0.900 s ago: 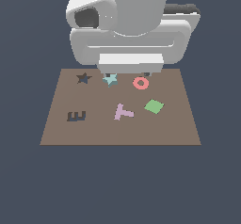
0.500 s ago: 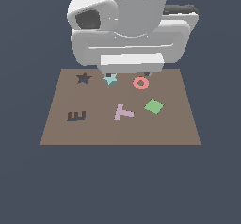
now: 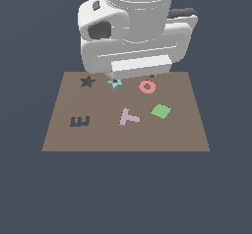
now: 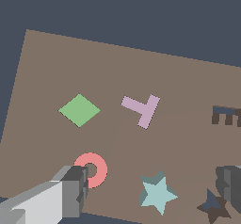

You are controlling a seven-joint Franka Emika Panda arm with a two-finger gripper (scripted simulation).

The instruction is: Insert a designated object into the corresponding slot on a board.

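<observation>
The light-teal star (image 3: 115, 85) lies on the brown board (image 3: 187, 130), between the dark star-shaped slot (image 3: 87, 81) and the pink ring (image 3: 147, 86). My gripper (image 3: 116, 80) hangs right over the star, and a finger hides a small part of it in the exterior view. In the wrist view the gripper (image 4: 153, 188) is open. One of its fingers (image 4: 75, 190) stands beside the pink ring (image 4: 92, 170) and the other stands over the star slot (image 4: 214, 208). The star (image 4: 157, 193) lies between them, untouched.
A dark E-shaped recess (image 3: 79, 121) is at the exterior view's left front of the board. A lilac T piece (image 3: 128, 116) and a green square (image 3: 161, 111) lie nearer the front. They also show in the wrist view: T (image 4: 142, 109), square (image 4: 79, 110).
The arm has come down a little over the teal star. The pieces on the board have not moved.
</observation>
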